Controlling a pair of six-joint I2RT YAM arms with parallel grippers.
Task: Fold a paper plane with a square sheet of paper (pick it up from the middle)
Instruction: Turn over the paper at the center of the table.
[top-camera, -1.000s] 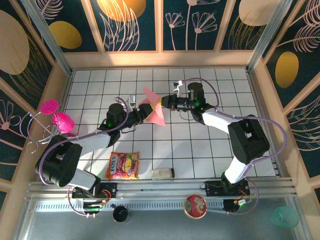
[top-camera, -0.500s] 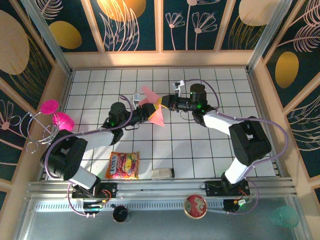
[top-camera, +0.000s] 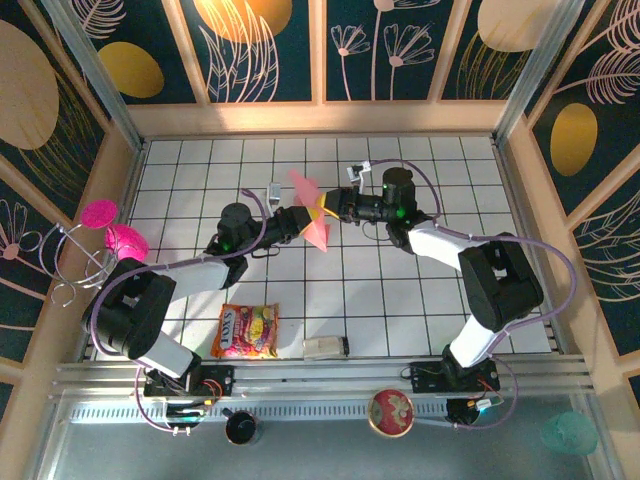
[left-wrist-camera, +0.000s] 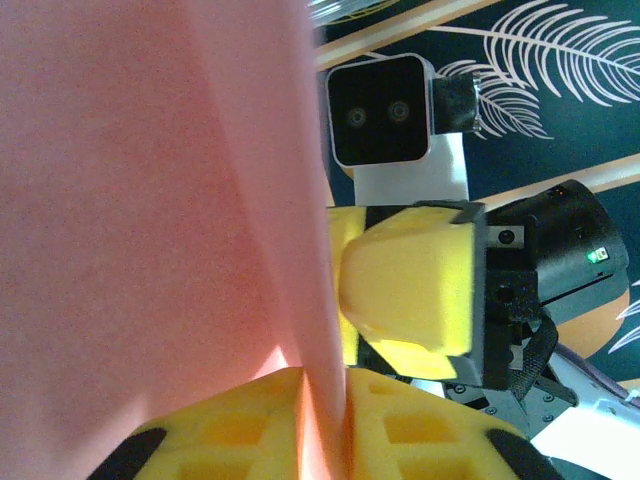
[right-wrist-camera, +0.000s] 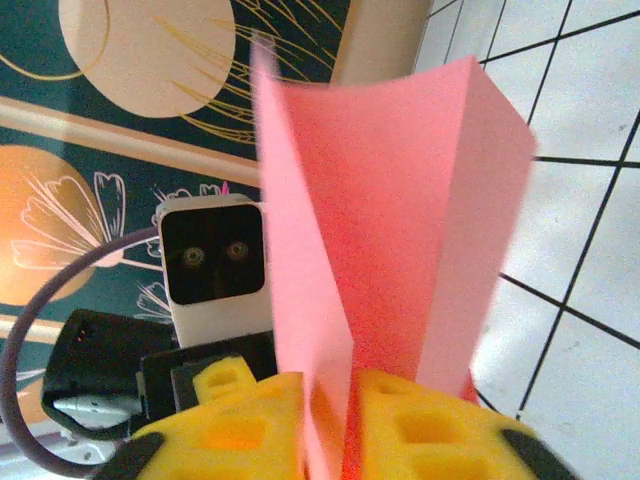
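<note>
A folded salmon-pink paper sheet (top-camera: 314, 232) is held off the tiled surface (top-camera: 420, 300) between the facing left claw (top-camera: 298, 217) and right claw (top-camera: 327, 207), apparently so a crease can be set. The left pads (left-wrist-camera: 230, 435) are seen clenched on the fold from the left wrist, a detail unreadable from above. Whether the right claw is grasping cannot be told.

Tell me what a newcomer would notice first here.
First, the salmon-pink paper: it is folded and stands upright above the middle of the white tiled table, between the yellow jaws of the left gripper and the right gripper, which meet nose to nose. Next, the orange-yellow snack packet lying front left, and the magenta round pieces on wire loops by the left wall.
</note>
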